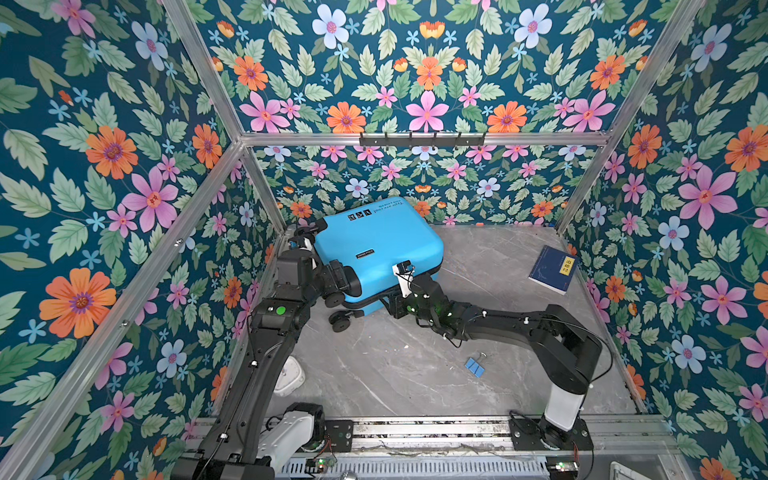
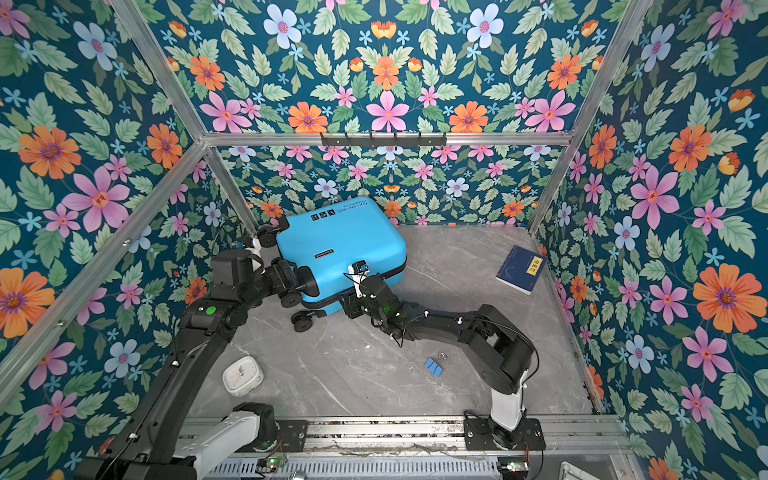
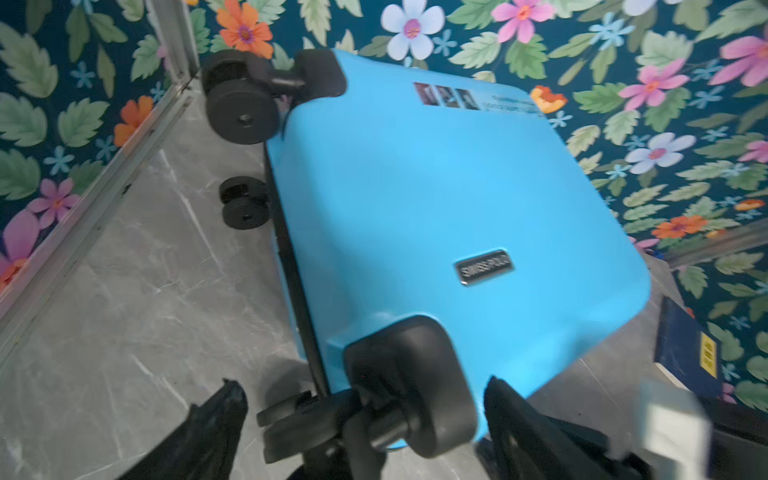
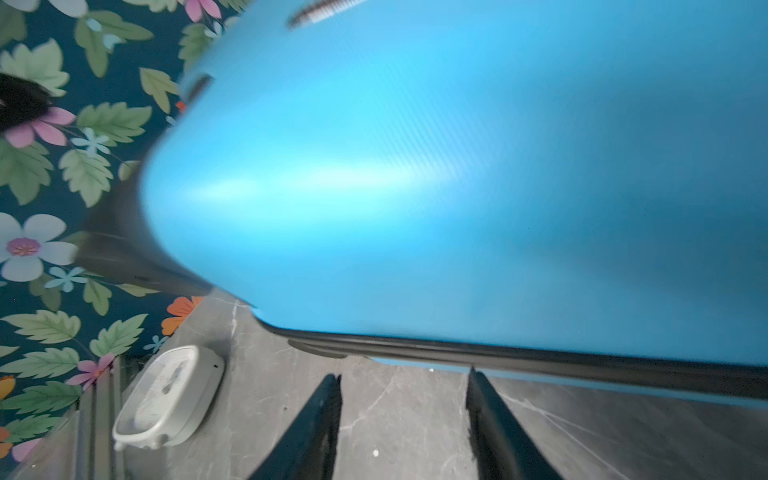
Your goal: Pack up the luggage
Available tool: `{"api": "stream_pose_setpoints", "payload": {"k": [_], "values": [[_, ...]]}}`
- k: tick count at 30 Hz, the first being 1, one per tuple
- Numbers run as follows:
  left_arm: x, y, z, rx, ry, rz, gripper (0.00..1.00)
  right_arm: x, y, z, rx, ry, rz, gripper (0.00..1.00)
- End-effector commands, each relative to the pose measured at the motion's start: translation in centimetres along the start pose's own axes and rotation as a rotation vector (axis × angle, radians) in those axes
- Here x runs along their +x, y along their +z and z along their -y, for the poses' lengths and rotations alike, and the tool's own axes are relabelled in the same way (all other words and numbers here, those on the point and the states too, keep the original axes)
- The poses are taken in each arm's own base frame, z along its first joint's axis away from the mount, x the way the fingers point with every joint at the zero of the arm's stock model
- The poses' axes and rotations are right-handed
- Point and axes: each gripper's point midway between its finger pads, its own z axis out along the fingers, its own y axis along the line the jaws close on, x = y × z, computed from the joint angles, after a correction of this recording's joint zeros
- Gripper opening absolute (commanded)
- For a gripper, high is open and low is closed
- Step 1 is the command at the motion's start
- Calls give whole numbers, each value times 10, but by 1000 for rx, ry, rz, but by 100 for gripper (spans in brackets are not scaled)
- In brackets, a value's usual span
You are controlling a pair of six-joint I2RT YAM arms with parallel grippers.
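A: The luggage point(image 1: 378, 245) lies back-left on the counter point(image 1: 374, 374), looking shut. Trouble?

B: The left gripper point(image 3: 363, 384) stands spread around a wheel point(image 3: 415, 374) that likely swivels, so a grab may slip. The right gripper point(image 4: 403, 373), spread and empty by the seam point(image 4: 540, 357), could shove the luggage away.

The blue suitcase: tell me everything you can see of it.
The luggage is a small sky-blue hard shell with a black seam, black spinner wheels, a metal badge and stickers. It lies on its broad side at the back left of the grey table, seemingly closed. The left gripper stands open around one wheel; the right gripper, open, sits just short of the seam. Neither grips it.
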Motion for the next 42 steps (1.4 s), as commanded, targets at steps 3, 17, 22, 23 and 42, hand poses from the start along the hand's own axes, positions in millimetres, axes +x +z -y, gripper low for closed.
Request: {"api": "stream_pose_setpoints", "payload": {"k": [3,17,22,23,42], "values": [[-5,19,-13,4,-7,-21,96,-39,-48,8,61,-78,39,64],[5,69,-1,99,-43,-88,99,-113,-110,216,206,473,191,75],[1,75,1,106,-27,-84,99,-129,-89,244,91,560,299,74],[-1,76,2,112,-22,-79,99,-133,-84,245,66,571,309,74],[-13,105,37,303,15,-83,98,-138,-8,226,-182,632,265,73]]}}
